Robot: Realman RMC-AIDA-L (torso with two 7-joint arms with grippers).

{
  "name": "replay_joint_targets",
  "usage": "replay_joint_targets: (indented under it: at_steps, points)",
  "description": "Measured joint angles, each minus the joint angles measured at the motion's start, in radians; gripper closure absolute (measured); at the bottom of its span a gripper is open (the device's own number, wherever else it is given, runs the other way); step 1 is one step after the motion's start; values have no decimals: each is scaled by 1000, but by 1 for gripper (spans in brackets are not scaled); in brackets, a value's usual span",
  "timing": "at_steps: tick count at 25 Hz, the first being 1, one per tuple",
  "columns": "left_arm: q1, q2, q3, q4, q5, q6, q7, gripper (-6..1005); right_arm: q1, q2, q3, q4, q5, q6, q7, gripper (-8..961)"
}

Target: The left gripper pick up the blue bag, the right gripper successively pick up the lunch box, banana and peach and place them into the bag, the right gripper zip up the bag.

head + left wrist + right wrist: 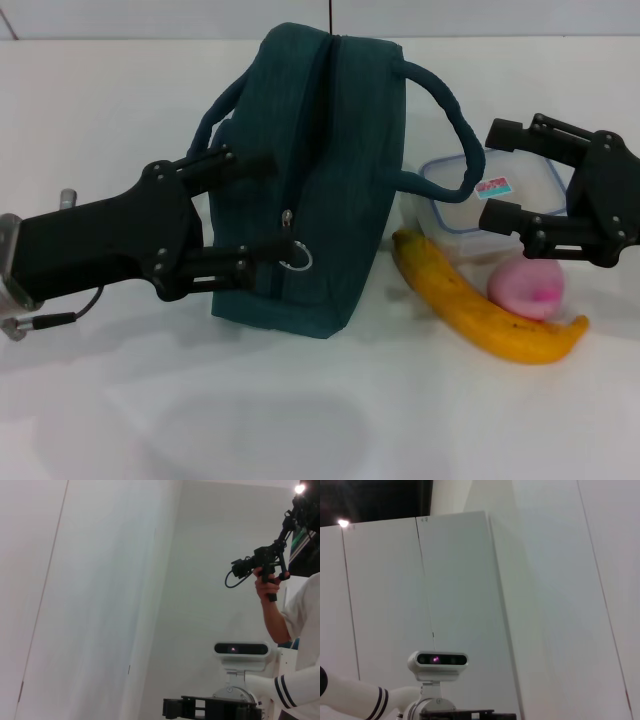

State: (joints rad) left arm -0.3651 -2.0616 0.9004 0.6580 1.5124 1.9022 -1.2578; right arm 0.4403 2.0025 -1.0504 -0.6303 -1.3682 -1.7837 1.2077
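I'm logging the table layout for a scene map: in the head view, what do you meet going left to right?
Left black claw → upright dark teal fabric bag → yellow banana → pink peach → right black claw, open above the clear plastic lunch box.

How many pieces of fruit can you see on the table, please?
2: the banana lies to the right of the blue bag, in front of the lunch box; the pink peach sits just behind the banana's right end. None appears hidden.

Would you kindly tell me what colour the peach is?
Pink, seen best in the head view: the peach beside the banana.
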Motion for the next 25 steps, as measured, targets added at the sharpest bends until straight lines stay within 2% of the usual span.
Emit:
replay_joint_targets:
  at_steps: [18,20,25]
  points:
    - [-3,-3,-3,1,-3,-4,-14,118,2,-1,0,8,0,-13,1,68]
    - [-8,-3,-9,16,-11,-25,-62,118,1,-3,0,8,0,-13,1,68]
    - [-58,8,-35,125,-3,-81,-321,118,-6,-7,0,9,0,-13,1,68]
